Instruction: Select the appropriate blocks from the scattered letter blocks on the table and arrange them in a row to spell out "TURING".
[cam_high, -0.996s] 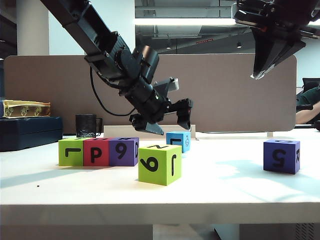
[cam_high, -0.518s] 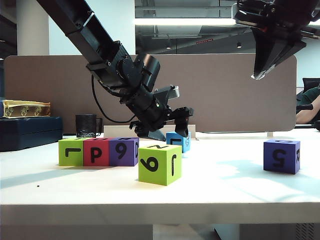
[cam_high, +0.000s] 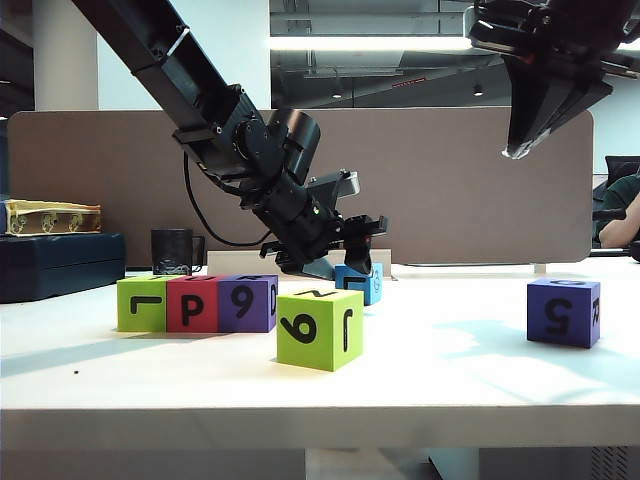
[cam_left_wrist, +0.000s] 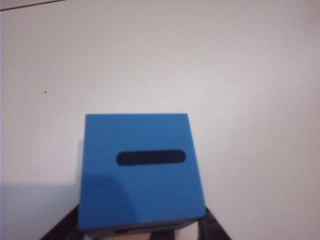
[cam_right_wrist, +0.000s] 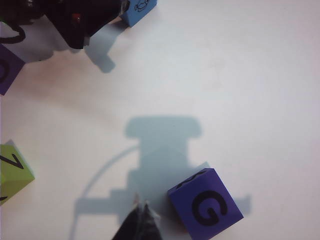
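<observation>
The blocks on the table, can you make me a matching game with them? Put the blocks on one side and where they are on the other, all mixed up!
Things:
1. Light blue block
2. Red block
3. Lone purple block
4. Front lime green block

Places:
A. Alone, nearest the table's front edge
B. Far right, under the raised right gripper
C. Between the left gripper's fingers
D. Middle of the three-block row

Pairs: 1-C, 2-D, 3-B, 4-A
</observation>
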